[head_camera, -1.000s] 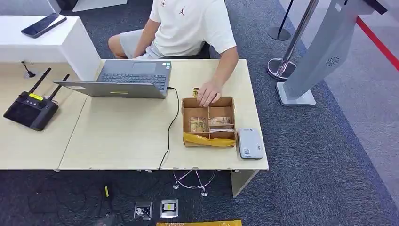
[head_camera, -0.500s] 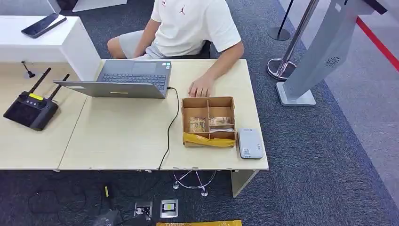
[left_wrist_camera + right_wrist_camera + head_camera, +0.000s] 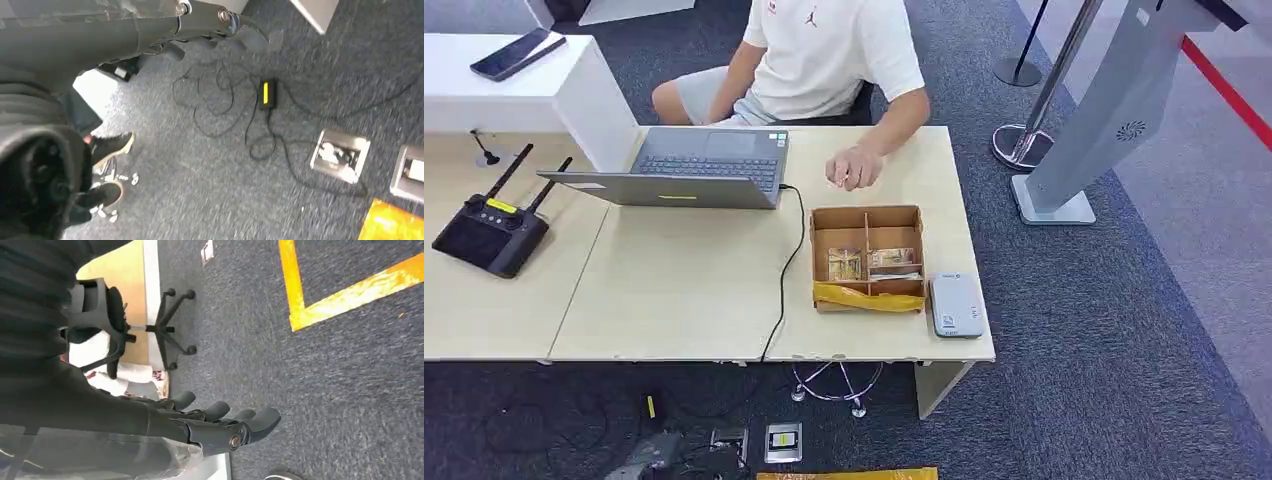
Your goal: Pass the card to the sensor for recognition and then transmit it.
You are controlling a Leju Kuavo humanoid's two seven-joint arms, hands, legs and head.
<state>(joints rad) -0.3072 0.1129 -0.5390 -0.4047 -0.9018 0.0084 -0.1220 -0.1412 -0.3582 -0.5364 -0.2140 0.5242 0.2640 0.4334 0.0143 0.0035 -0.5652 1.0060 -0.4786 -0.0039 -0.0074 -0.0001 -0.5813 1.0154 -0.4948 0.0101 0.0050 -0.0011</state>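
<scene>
**Person's hand lifts away from the card box**

The person's hand (image 3: 854,168) has drawn back from the cardboard box (image 3: 867,258) and now sits apart from it, nearer the laptop (image 3: 694,168). Cards (image 3: 869,263) lie in the box's near compartments; the grey sensor (image 3: 955,305) rests just beside the box at the table (image 3: 674,290) edge. The left hand (image 3: 220,30) and right hand (image 3: 220,425) hang over carpet, fingers loosely extended, holding nothing.

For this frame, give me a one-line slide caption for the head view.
Seated person's hand hovers beyond a partitioned cardboard box holding cards, white card reader beside it, laptop nearby.
</scene>
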